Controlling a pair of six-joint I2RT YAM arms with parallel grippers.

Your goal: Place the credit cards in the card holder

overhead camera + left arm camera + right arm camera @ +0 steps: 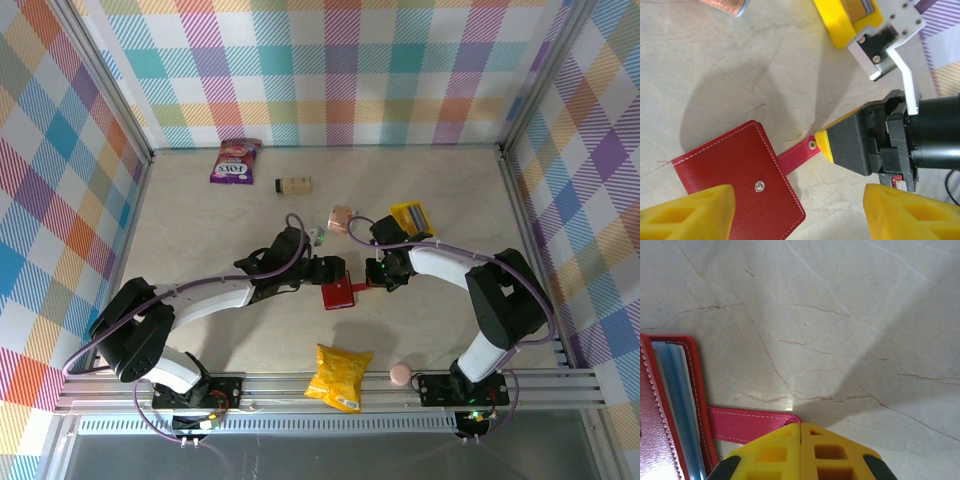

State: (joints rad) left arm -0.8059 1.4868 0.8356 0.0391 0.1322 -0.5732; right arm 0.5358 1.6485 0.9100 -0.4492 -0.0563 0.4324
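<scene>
**Card holder steadied by its tab; cards not yet loaded.**

You have one table (200, 330) carrying two arms, and they meet near its middle over the single card holder (735, 172), which lies folded shut with its tab unfastened. Your left gripper (799, 200) hangs directly above it, fingers spread wide with nothing between them, apparently placed to work the cover. Your right gripper (801, 450) is clamped tight, tips on the end of the snap tab (799, 154). I judge this steadies the case against sliding, but I cannot tell whether it pinches or presses. One yellow tray (835, 25) just beyond holds the credit cards (862, 6); their number is unreadable. Also noted: one chip bag (340, 377), one purple packet (235, 160), one copper cup (343, 217), one pink ball (400, 374).
</scene>
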